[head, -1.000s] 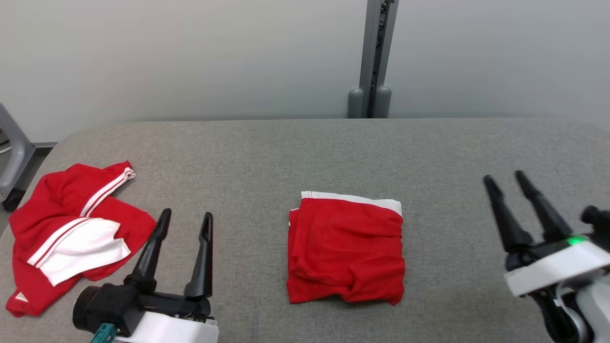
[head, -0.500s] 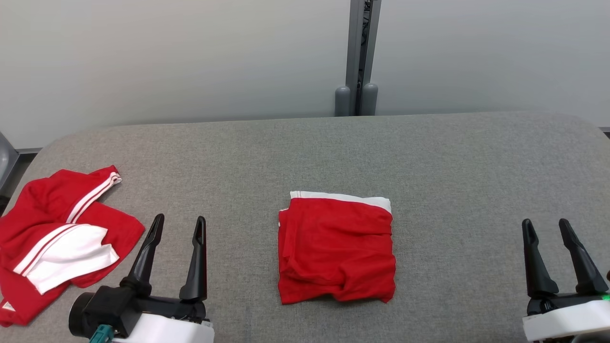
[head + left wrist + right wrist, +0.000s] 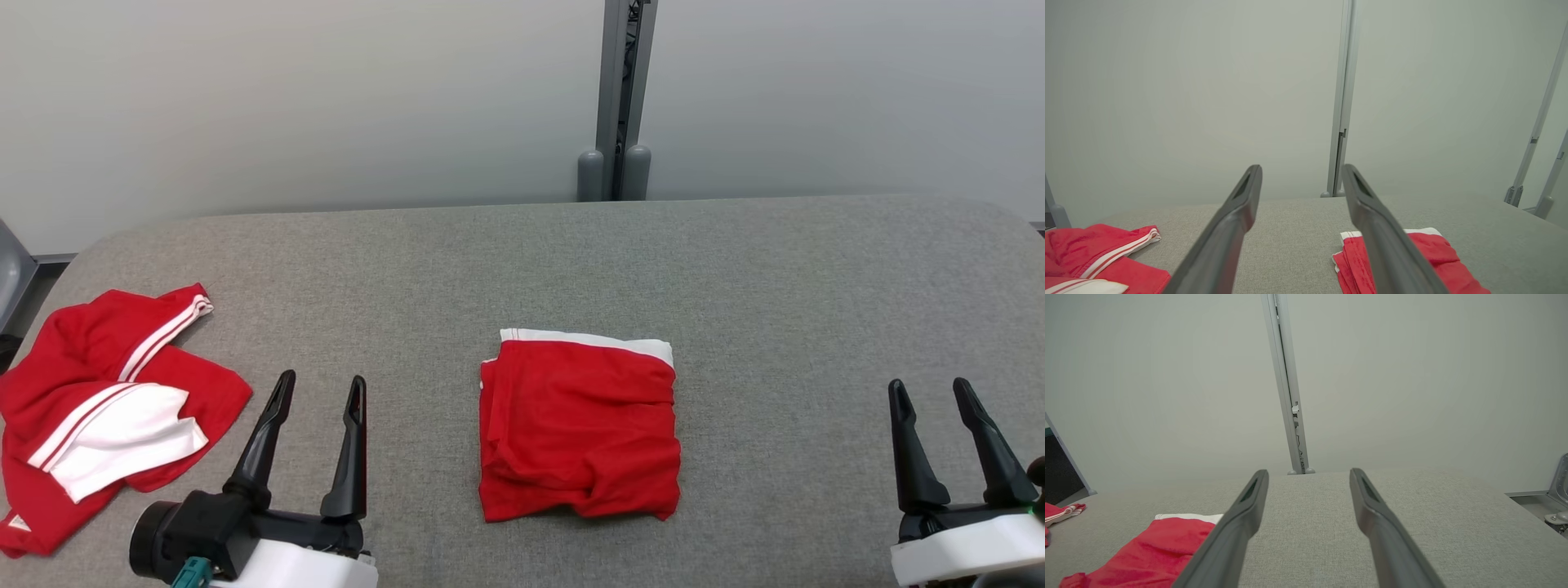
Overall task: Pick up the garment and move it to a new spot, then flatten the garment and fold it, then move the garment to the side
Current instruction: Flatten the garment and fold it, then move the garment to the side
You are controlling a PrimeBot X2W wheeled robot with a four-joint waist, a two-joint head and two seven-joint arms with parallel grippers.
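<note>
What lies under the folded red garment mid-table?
A white layer peeks out at the folded garment's far edge; grey table surrounds it. Anything else beneath is covered.

folded garment [image 3: 580,433]: centre of table [image 3: 522,261] | crumpled garment [image 3: 106,400]: left end | post [image 3: 620,98]: behind table

Bright, even, diffuse light, no glare. Shadows are soft and faint, just a thin dark line along the folded garment [image 3: 580,433] near edge. Head view is sharp. In the left wrist view the fingers [image 3: 1227,237] are close to the lens and soft, and the posts [image 3: 1535,134] at the right edge lean, a wide-angle effect.
</note>
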